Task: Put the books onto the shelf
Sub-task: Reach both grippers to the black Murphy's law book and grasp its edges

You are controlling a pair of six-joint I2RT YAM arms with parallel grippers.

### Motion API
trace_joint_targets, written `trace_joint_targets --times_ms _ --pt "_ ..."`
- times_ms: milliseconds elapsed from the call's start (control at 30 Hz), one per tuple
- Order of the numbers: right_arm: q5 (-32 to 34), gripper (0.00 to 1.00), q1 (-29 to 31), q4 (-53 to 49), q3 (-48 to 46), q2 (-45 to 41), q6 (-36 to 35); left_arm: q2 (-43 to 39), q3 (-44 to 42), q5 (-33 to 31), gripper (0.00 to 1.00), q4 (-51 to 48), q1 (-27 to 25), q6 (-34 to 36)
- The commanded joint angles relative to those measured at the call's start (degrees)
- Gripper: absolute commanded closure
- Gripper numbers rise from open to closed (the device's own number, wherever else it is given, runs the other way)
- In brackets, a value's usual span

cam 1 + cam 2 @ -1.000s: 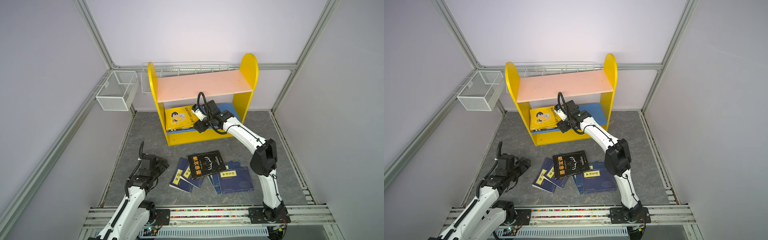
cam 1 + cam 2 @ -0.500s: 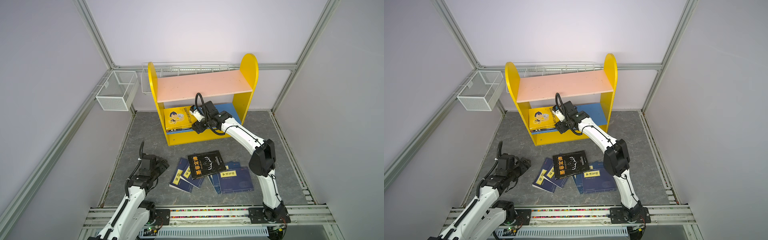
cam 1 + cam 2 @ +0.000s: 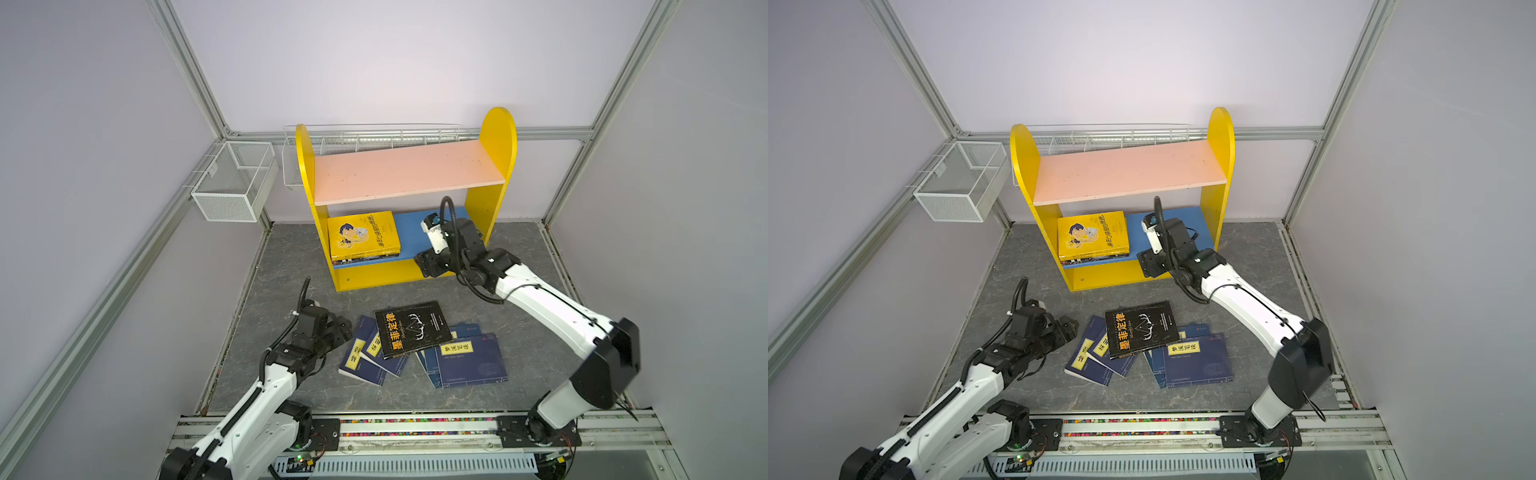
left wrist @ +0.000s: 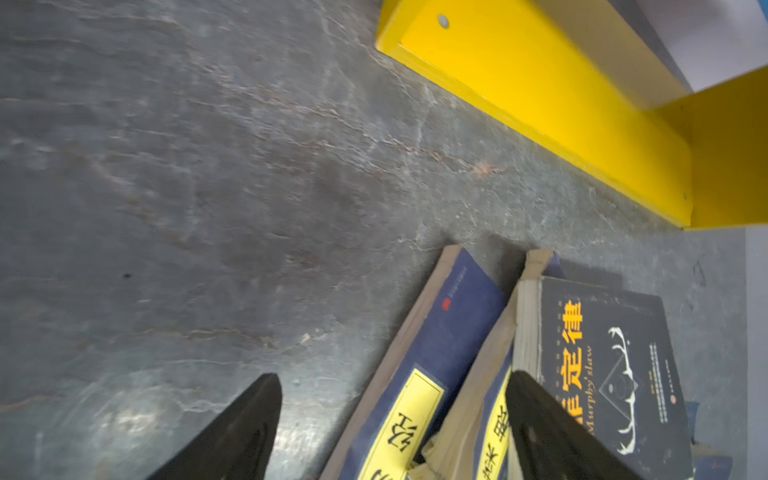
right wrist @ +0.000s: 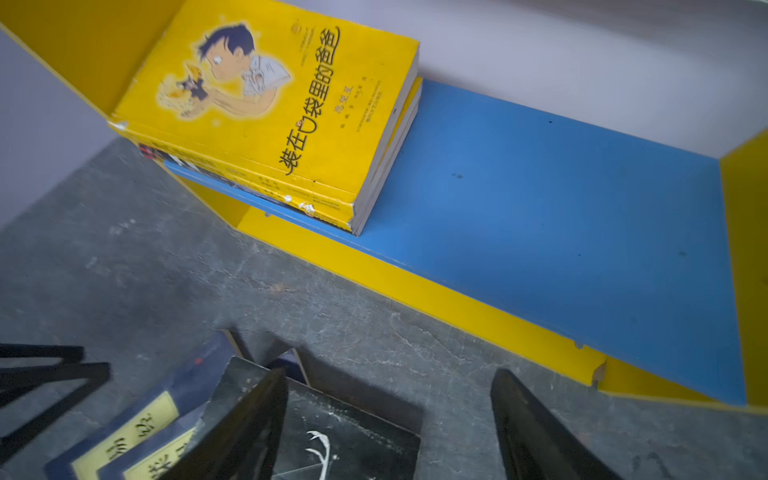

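Holds the left gripper (image 3: 337,328) low, spread wide and empty, just beside the fanned navy books (image 3: 361,353) on the floor (image 3: 291,257), probably poised for a pick. Leaves the black book (image 3: 411,328) lying across them, so likely first to lift. Poises the right gripper (image 3: 428,266), likewise spread and empty, at the shelf (image 3: 374,278) front. Stacks the yellow book (image 3: 363,235) flat at one end of the blue board (image 3: 415,235), sparing room beside. Leaves the pink board (image 3: 407,170) bare.
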Motion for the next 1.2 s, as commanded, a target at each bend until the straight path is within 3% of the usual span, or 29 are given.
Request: trace_joint_targets --times_ms 0,267,767,1167 --pt "-5.98 0.21 -0.78 -0.07 -10.38 -2.32 10.64 5.00 4.04 1.25 0.15 5.04 -3.05 4.78" --pt "-20.34 0.24 -1.94 -0.35 -25.54 -2.67 17.04 20.49 13.26 2.98 0.18 1.72 -11.54 11.72" --pt "-24.04 0.28 -4.87 3.03 -35.26 0.63 18.82 30.15 15.44 0.35 0.33 0.51 -15.80 12.74" --pt "-42.64 0.41 -8.66 16.27 -37.36 -2.28 21.24 36.71 17.09 0.99 0.65 -0.58 -16.81 12.67"
